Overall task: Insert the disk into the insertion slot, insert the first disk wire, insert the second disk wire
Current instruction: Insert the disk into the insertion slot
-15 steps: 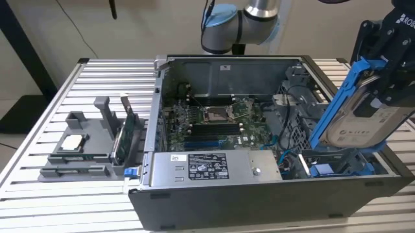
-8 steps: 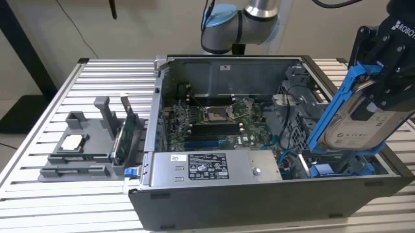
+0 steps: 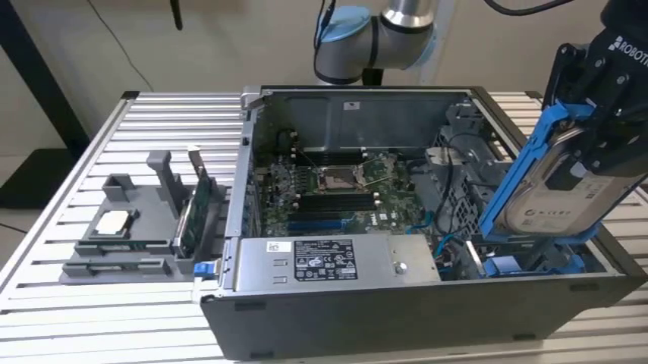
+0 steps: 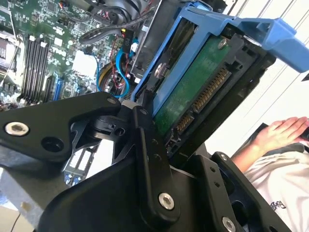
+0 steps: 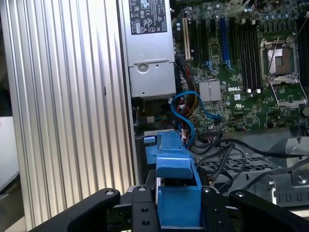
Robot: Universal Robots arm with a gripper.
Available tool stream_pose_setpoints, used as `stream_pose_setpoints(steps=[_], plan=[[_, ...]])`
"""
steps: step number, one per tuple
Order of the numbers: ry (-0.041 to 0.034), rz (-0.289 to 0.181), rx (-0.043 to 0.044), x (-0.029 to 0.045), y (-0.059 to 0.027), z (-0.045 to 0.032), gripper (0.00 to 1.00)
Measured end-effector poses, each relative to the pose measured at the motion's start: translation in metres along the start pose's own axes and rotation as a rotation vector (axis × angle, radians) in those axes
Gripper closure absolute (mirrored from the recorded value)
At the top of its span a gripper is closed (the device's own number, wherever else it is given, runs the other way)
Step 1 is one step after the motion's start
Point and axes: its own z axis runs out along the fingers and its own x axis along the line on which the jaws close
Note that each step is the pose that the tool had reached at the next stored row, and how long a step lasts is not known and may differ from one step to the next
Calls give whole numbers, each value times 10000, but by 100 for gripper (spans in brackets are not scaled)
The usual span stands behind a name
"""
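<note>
Between the black fingers of your claw [image 5: 177, 209], clamped tight on its flanks, the disk [image 3: 555, 189] hangs tilted. It is dull metal and a green board in a smooth blue plastic frame, with its lower end near the insertion slot [image 5: 231, 166]. Square it to that perforated grey cage, and mind the loose black cables [image 5: 227, 151] beyond.

A ribbed metal table [image 3: 111, 318] stands before a plain beige wall [image 3: 233, 42], with a black post [image 3: 36, 72] and dark floor [image 3: 30, 178] at the exterior view's left.
</note>
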Motion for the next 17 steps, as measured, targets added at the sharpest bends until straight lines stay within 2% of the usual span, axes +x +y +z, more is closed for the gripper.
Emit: stream_pose_setpoints(steps=[17], plan=[[0,0,0,-4,-5,125,67]])
